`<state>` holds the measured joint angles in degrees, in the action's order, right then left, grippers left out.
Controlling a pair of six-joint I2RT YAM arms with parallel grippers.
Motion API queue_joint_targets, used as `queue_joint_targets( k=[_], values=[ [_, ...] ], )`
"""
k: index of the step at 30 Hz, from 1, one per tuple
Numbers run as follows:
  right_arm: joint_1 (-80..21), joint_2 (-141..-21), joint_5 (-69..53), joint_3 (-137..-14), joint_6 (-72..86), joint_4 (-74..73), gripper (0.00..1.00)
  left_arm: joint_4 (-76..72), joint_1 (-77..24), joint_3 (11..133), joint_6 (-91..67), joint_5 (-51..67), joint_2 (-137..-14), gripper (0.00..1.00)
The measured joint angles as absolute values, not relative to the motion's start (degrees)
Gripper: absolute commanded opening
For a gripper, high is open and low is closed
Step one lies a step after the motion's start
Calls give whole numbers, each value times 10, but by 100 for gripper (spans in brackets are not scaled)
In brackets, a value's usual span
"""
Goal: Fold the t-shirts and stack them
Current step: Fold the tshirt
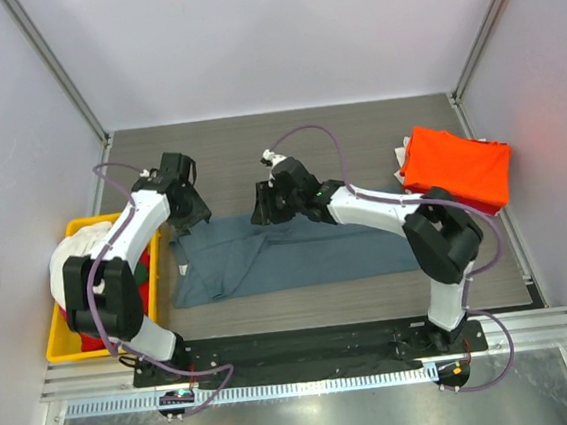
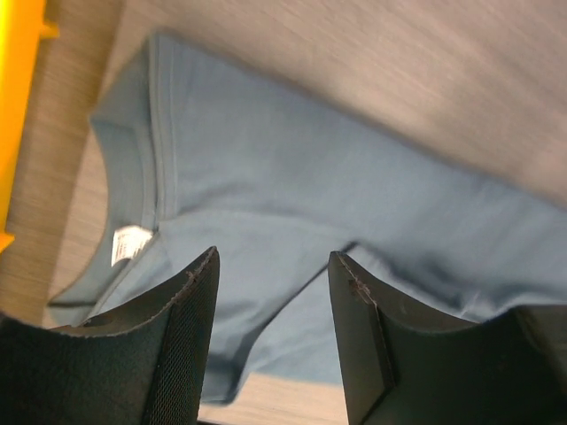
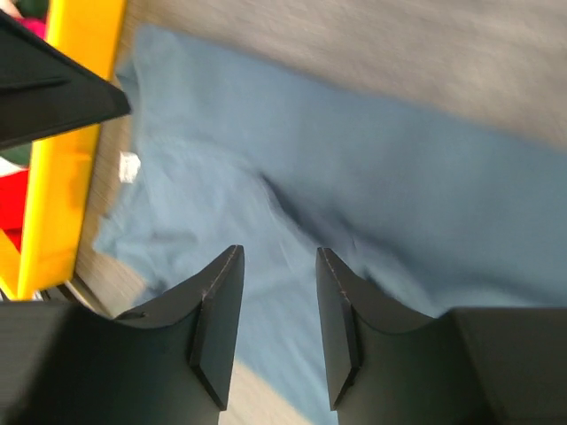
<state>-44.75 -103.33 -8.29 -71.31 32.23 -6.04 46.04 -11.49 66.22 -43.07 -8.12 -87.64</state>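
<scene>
Working on the blue-grey t-shirt (image 1: 298,256) folded lengthwise on the bench (image 1: 358,150), lower left claw (image 1: 188,210) and right claw (image 1: 268,206), both parted and empty, onto its far edge together, pinch cleanly, fold evenly nearward.

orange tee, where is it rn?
Top view: the orange tee lies folded at the far-right corner of the table, apart from the blue-grey tee lying mid-table, with white cloth peeking out at its left edge.

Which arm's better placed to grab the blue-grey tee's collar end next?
Left, probably. The left gripper hangs open near the collar of the blue-grey tee; the right gripper is open over mid-shirt.
</scene>
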Motion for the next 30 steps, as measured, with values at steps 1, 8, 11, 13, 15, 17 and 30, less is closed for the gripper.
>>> queue_joint_targets(
  k=[1,8,11,13,15,17,30],
  values=[
    [-448,-1049,-90,-729,320,-56,38,462,-113,677,-435,-85,-890,53],
    [-445,-1166,-173,-817,301,-21,19,480,-111,777,-451,-105,-993,48],
    [-445,-1211,-214,-846,292,-13,10,489,-111,786,-451,-109,-1027,47],
    [-445,-1235,-236,-862,287,-10,8,496,-111,785,-450,-109,-1043,47],
    [-445,-1254,-253,-872,285,-6,8,497,-111,781,-450,-108,-1052,46],
    [-445,-1268,-265,-876,283,-4,8,497,-111,775,-448,-106,-1057,46],
    [-434,-1280,-377,-796,334,151,48,503,-111,786,-464,-113,-1123,44]
  ],
)
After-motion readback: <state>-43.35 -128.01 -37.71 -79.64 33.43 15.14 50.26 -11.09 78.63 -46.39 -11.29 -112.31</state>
